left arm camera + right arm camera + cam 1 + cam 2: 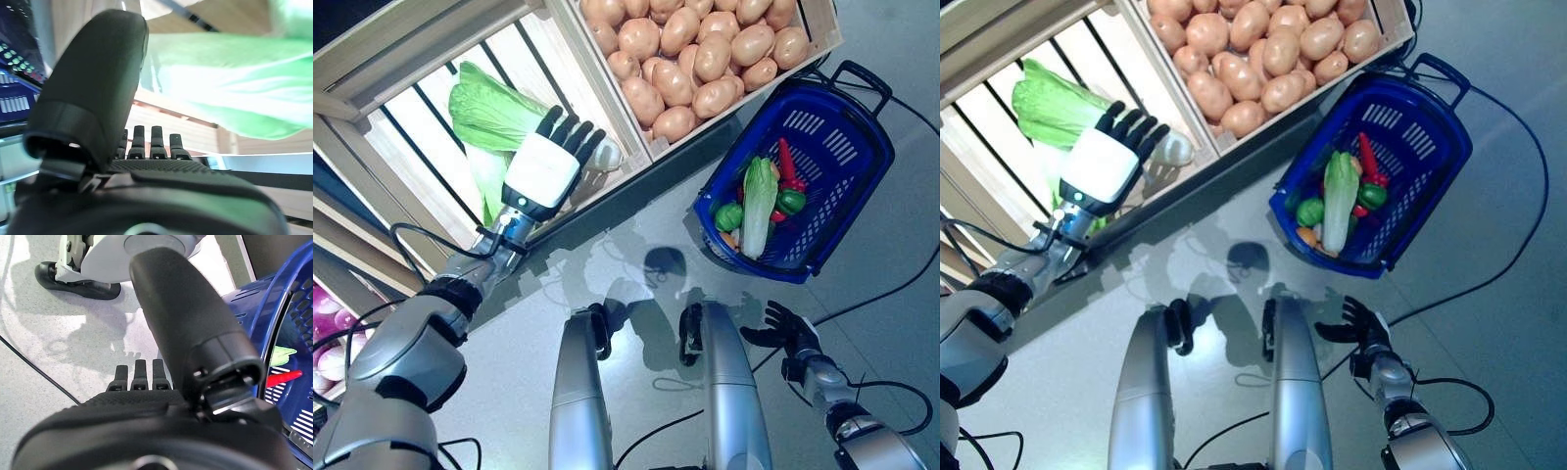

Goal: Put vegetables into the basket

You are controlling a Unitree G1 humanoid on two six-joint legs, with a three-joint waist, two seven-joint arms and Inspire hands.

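My left hand reaches into a slatted wooden crate on the stand and lies against a leafy green vegetable with white stalks. Its fingers are straight and hold nothing; the left wrist view shows the green leaf just past them. The blue plastic basket stands on the floor at the right. In it lie a pale green cabbage, green peppers and a red chilli. My right hand waits low, near the floor below the basket, fingers relaxed; the basket's wall shows in the right wrist view.
A wooden crate of potatoes sits on the stand between the leafy crate and the basket. The stand's front edge runs diagonally above the grey floor.
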